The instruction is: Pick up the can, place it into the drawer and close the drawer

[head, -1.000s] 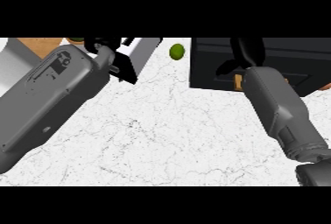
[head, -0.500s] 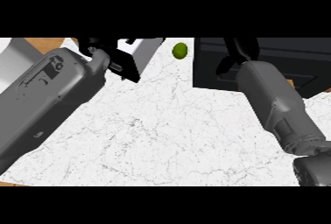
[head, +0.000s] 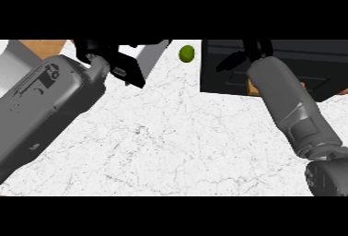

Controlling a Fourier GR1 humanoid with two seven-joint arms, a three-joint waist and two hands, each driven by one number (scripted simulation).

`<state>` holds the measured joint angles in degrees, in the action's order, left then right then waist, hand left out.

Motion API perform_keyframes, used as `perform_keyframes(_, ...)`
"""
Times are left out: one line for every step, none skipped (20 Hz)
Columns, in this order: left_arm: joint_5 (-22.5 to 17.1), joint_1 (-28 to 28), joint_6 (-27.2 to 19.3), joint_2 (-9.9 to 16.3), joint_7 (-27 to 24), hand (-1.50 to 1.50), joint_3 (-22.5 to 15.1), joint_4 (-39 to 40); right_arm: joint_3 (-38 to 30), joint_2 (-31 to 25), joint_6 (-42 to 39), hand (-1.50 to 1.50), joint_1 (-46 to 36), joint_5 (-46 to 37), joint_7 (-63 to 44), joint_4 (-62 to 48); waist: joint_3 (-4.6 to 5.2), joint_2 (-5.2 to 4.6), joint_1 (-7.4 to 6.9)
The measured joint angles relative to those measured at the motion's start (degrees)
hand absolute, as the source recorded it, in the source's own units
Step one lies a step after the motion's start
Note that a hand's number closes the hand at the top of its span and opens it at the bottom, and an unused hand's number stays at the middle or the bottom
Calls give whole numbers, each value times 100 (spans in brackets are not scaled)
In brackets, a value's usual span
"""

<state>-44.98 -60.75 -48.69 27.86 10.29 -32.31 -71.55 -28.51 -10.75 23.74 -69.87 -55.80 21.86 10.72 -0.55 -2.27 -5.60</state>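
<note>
No can shows anywhere in the head view. The black drawer (head: pixel 299 64) lies at the top right, reaching past the counter's edge. My right hand (head: pixel 249 51) is over the drawer's left part, black against black and cut by the view's top edge, so what it holds, if anything, is hidden. My right forearm (head: pixel 292 110) runs up to it from the lower right. My left hand (head: pixel 108 57) is at the top left over the counter, cut by the view's top edge, so what it holds, if anything, is hidden too.
A small green round fruit (head: pixel 186 53) lies on the white marble counter (head: pixel 183 138) between the two hands, near the far edge. A grey-white fixture (head: pixel 15 62) is at the far left. My wide left forearm (head: pixel 48 106) covers the counter's left side.
My right hand has moved farther up, deeper over the drawer, with the forearm following. My left hand has shifted only slightly. The green fruit has stayed put.
</note>
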Motion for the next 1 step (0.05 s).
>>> perform_keyframes(9,5,-1,16,9,-150,12,-21,-100,-27,-101,-150,-21,110,82,1,2,2,9)
